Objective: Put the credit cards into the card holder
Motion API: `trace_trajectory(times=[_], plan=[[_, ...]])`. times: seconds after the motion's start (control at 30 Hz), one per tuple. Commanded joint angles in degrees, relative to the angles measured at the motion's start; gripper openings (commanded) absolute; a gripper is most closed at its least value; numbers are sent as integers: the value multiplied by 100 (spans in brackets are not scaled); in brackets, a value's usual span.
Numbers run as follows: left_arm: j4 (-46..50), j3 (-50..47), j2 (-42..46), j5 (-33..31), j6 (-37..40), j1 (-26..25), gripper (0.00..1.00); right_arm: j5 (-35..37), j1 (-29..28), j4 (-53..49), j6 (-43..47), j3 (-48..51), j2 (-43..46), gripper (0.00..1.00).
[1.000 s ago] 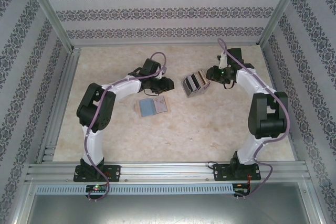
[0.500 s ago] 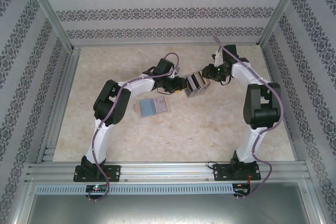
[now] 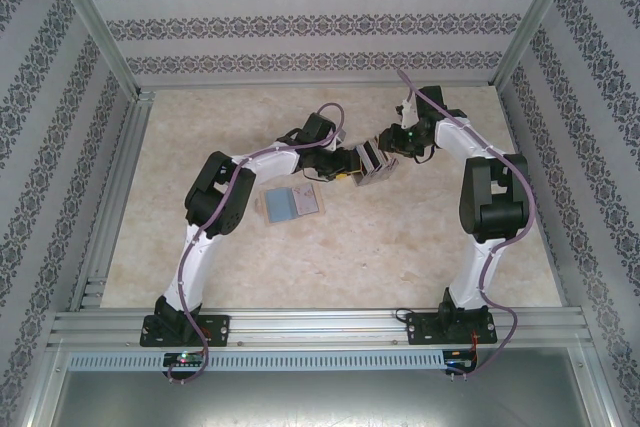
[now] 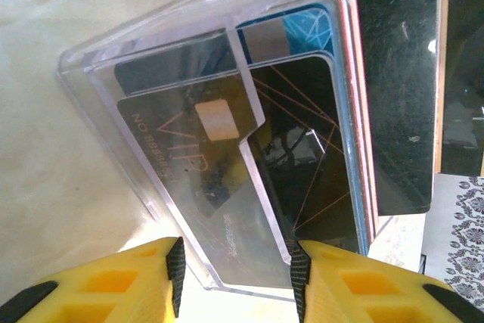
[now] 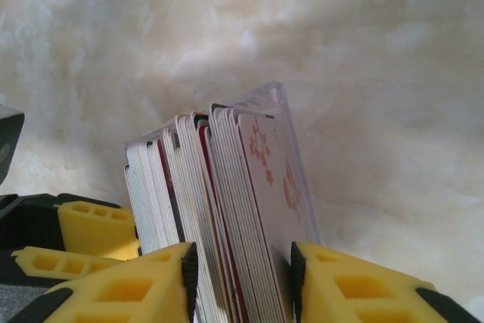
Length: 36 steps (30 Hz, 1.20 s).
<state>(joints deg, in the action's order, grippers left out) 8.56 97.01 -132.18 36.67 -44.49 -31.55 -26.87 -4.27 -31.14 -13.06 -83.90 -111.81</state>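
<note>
Card holder [image 3: 371,159] sits mid table [image 3: 420,247], far side. R gripper [image 5: 242,262] is part open over the cards in it. L gripper [image 4: 236,266] sits round it, can't tell if gripping. Two loose cards [image 3: 291,204] lie near-left.

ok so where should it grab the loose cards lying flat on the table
Probably by a long edge, coming straight down from above: the cards lie flat on the table, side by side, so only their thin edges can be pinched.
</note>
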Motion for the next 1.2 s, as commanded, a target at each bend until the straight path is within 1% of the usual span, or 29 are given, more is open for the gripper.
trace_trajectory(times=[0.0,0.37,0.57,0.67,0.87,1.1,1.17], plan=[[5,213,-164,44,-51,-117,44,-266,-111,-151,67,-101,196,39],[7,230,-168,34,-56,-114,45,-169,-91,-230,89,-91,400,39],[15,238,-168,34,-52,-117,45,-91,-66,-277,110,-109,368,36],[12,246,-171,34,-69,-117,45,-77,-34,-287,108,-109,366,31],[14,240,-172,34,-64,-114,45,24,14,-297,115,-83,440,16],[32,248,-146,34,-61,-114,45,140,61,-283,102,-49,635,9],[41,248,-124,34,-57,-117,45,230,65,-230,93,8,768,8]])
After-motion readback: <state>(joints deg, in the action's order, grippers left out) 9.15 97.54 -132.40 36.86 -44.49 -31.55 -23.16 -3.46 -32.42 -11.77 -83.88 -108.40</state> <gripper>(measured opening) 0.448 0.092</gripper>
